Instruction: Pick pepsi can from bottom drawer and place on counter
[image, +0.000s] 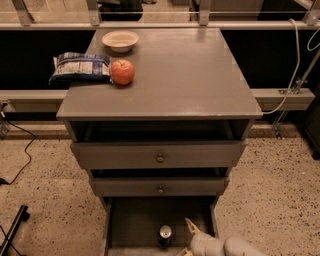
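The pepsi can (165, 235) stands upright in the open bottom drawer (135, 220), near its front middle, with its silver top showing. My gripper (183, 238) is low over the drawer just right of the can, with its pale fingers (192, 226) spread open and empty. The can is close to the gap between the fingers but not inside it. The counter (175, 75) is the cabinet's flat grey top, above the two knobbed drawers.
On the counter's back left are a red apple (122, 71), a white bowl (120, 40) and a chip bag (80, 66) hanging over the left edge. The two knobbed drawers (160, 157) stick out above the bottom drawer. Speckled floor lies on both sides.
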